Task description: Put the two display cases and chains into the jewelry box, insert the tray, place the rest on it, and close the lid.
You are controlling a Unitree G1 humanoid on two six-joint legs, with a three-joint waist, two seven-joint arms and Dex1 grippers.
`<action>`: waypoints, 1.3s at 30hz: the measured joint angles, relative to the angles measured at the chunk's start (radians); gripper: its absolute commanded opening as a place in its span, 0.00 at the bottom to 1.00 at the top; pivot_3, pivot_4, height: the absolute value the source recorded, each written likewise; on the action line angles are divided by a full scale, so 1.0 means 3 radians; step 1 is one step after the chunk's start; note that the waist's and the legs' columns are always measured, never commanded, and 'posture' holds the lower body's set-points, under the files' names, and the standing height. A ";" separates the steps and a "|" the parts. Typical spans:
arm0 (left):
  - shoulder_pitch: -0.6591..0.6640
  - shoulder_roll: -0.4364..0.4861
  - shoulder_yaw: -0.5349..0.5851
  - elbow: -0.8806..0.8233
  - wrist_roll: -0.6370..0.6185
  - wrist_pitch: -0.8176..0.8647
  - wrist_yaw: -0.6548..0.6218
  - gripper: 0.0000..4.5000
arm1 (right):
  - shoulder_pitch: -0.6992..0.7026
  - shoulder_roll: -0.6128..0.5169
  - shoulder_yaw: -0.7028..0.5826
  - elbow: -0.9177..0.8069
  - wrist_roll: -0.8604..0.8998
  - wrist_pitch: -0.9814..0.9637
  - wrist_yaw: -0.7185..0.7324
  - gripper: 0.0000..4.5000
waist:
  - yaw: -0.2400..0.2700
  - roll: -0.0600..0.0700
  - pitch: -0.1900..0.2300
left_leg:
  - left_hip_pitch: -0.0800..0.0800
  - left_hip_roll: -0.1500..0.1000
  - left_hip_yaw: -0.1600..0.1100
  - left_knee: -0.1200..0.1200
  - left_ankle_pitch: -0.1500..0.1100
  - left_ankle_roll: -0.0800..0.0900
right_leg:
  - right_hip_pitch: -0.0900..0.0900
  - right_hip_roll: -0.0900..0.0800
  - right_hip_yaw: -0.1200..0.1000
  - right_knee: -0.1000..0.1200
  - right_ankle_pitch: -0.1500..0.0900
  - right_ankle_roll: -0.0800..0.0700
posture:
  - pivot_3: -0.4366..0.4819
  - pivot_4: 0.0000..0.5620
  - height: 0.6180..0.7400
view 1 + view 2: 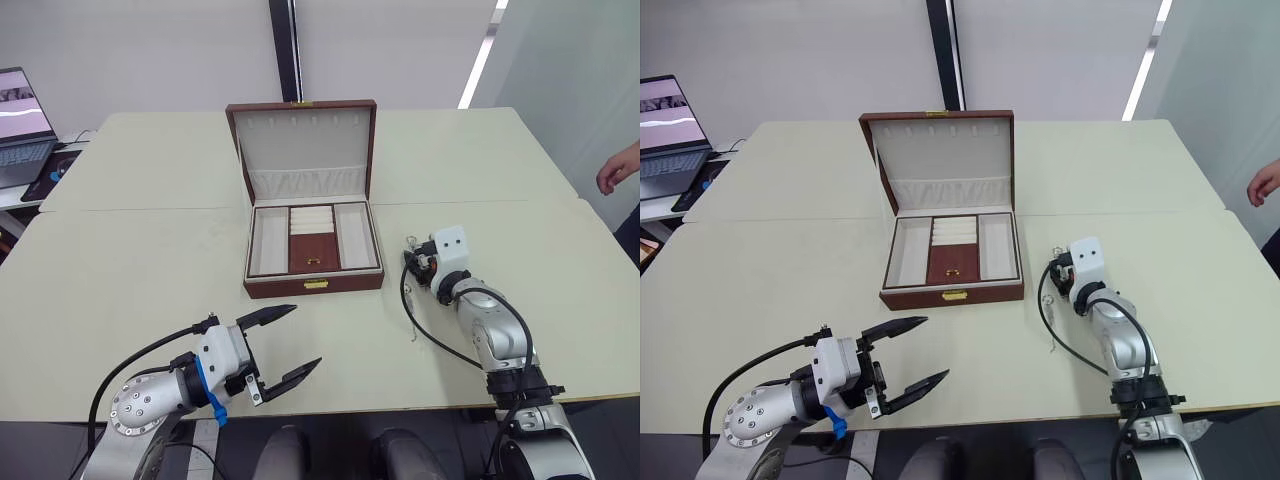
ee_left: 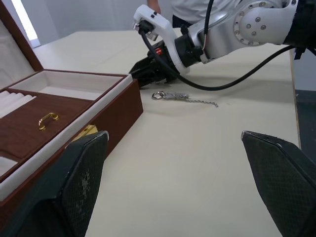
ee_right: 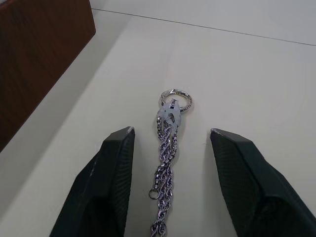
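Jewelry box [image 1: 312,258], centre of the head views: a dark reddish-brown case standing on the pale table [image 1: 120,270], its lid [image 1: 305,140] raised upright at the back. The lid lining is cream, with a gathered pocket along its lower part. The interior is divided into cream-lined compartments at either side; between them sit a row of ring rolls [image 1: 311,220] and, nearer the front, a small brown panel with a gold handle [image 2: 48,120]. A gold clasp [image 1: 316,284] marks the front wall.

Chain [image 3: 168,148], centre of the right wrist view: a silver rope-twist length ending in a round ring and clasp, lying flat on the table just right of the box's front corner.

Right gripper [image 3: 170,182], lower centre of that view: fingers spread apart, one on each side of the chain, not touching it. In the left wrist view, upper centre, its dark fingertips sit low at the table beside the chain's ring end.

Left gripper [image 1: 285,345], lower left of the head views: fingers wide apart, holding nothing, in front of the box.

Laptop [image 1: 22,125], upper left edge. A person's hand [image 1: 618,167], right edge.
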 measured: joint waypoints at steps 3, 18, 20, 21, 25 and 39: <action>-0.0042 -0.0003 0.0000 0.0004 0.0001 -0.0009 0.0025 1.00 | 0.0002 0.0000 0.0009 0.0000 -0.0020 0.0010 0.0003 0.29 | 0.0000 -0.0001 -0.0004 | 0.0001 0.0000 0.0000 0.0001 0.0000 0.0000 | 0.0002 0.0000 0.0000 0.0000 0.0000 0.0000 | 0.48 0.27 1.00; -0.0093 -0.0007 -0.0017 0.0072 0.0002 -0.0010 0.0108 1.00 | 0.0021 -0.0014 0.0001 -0.0023 -0.0051 0.0020 0.0004 0.01 | 0.0001 -0.0006 -0.0009 | 0.0002 0.0000 -0.0002 0.0000 0.0000 0.0000 | 0.0003 0.0000 -0.0002 0.0000 0.0000 0.0000 | 0.48 0.27 1.00; -0.0101 -0.0010 -0.0018 0.0076 0.0002 -0.0010 0.0128 1.00 | 0.0027 -0.0014 -0.0006 -0.0029 -0.0048 0.0020 0.0015 0.01 | 0.0002 -0.0006 -0.0009 | 0.0002 0.0000 -0.0002 0.0000 0.0000 0.0000 | 0.0003 0.0000 -0.0002 -0.0001 0.0000 0.0000 | 0.48 0.27 1.00; -0.0103 -0.0013 -0.0021 0.0080 0.0002 -0.0010 0.0132 1.00 | 0.0029 -0.0014 -0.0012 -0.0030 -0.0043 0.0019 0.0029 0.01 | 0.0002 -0.0006 -0.0009 | 0.0002 0.0000 -0.0002 0.0000 0.0000 0.0000 | 0.0003 -0.0001 -0.0001 -0.0001 0.0000 0.0000 | 0.48 0.27 1.00; -0.0119 -0.0076 -0.0028 0.0081 0.0006 -0.0007 0.0180 1.00 | 0.0070 -0.0042 -0.0071 -0.0066 0.0052 0.0011 0.0145 0.01 | 0.0003 -0.0005 -0.0009 | 0.0000 -0.0001 -0.0002 0.0000 0.0000 0.0000 | 0.0002 0.0000 -0.0002 -0.0002 0.0000 0.0000 | 0.48 0.27 1.00; -0.0125 -0.0113 -0.0061 0.0078 0.0001 0.0092 0.0315 1.00 | 0.0158 -0.0125 -0.0248 -0.0474 0.0477 0.0032 0.0521 0.01 | 0.0001 -0.0002 -0.0006 | -0.0003 0.0000 -0.0001 -0.0002 0.0000 0.0000 | -0.0001 0.0000 0.0000 -0.0003 0.0000 0.0000 | 0.48 0.27 1.00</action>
